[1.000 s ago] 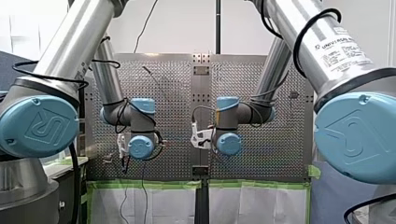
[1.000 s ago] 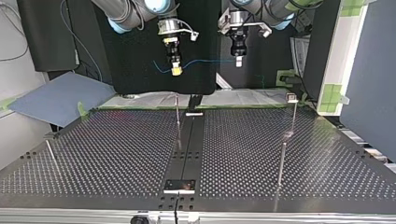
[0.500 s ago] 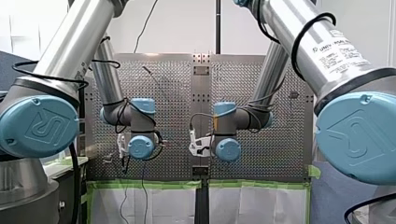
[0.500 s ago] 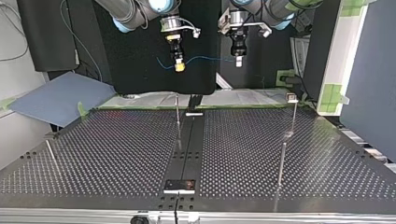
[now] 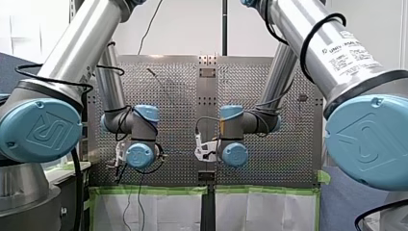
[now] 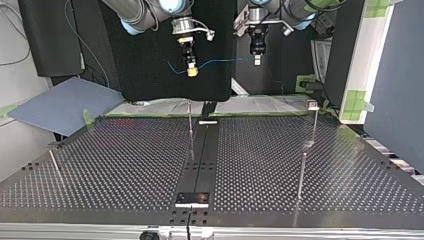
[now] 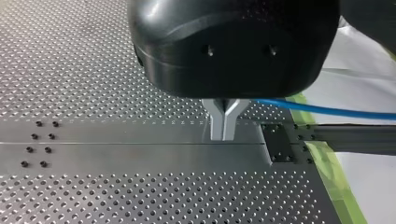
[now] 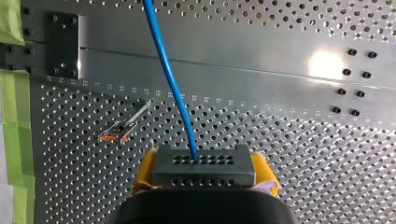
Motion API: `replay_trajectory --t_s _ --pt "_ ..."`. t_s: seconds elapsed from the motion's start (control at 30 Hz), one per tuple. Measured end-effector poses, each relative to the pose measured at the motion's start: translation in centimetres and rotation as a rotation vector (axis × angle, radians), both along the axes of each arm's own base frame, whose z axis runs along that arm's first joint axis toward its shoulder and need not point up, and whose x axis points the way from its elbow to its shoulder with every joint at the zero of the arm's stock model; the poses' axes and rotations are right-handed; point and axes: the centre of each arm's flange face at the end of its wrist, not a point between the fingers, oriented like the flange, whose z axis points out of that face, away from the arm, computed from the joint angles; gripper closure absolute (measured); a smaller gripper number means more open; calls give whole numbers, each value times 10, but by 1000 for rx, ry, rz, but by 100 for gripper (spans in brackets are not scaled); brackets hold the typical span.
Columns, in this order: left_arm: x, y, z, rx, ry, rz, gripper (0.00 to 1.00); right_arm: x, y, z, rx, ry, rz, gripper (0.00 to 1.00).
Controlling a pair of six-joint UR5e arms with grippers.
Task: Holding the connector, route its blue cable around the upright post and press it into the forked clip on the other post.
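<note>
Between the right claw's pads: right claw [image 8: 204, 174] is clamped on the connector [image 8: 201, 164], a matt dark grey rectangular block with rows of small round holes. The yellow pads [image 8: 144, 170] bear on its two ends.
Cable at the connector: blue cable [image 8: 170, 79], smooth and round, leaves the block's holed face at mid-width and runs ahead of the right claw in a shallow bend.
Under the cable: table [image 8: 289, 154], bright perforated metal crossed by a plain solid strip. A slim metal piece [image 8: 120, 128] with orange-red marks sits beside the cable's line; standing or flat, cannot tell.
Left claw: left claw [image 7: 223, 137] has a glossy, rounded black housing. Its flat metal fingers [image 7: 217, 114] are drawn together into a Y, closed on the cable, which leaves them sideways.
Below the left claw: solid strip, then green tape [image 7: 327, 172] along the table's edge.
Beyond both claws, top view: a thin upright post [image 6: 190, 117] stands below the right claw. A second post [image 6: 314, 122], topped by a small pale block, stands outward of the left claw; fork shape too small to tell.
</note>
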Motion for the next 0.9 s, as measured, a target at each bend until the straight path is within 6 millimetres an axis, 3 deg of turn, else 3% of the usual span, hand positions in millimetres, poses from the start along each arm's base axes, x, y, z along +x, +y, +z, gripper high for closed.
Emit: replay_trajectory --t_s 0.43,0.57,0.9 --pt "0 1 -1 8 4 0 100 0 0 0 0 0 0 100" --pt "10 0 5 -22 -8 -1 100 1 -6 2 -1 3 -18 100" --pt "45 -14 45 -141 -78 -3 100 19 -32 63 -38 -80 -89 100"
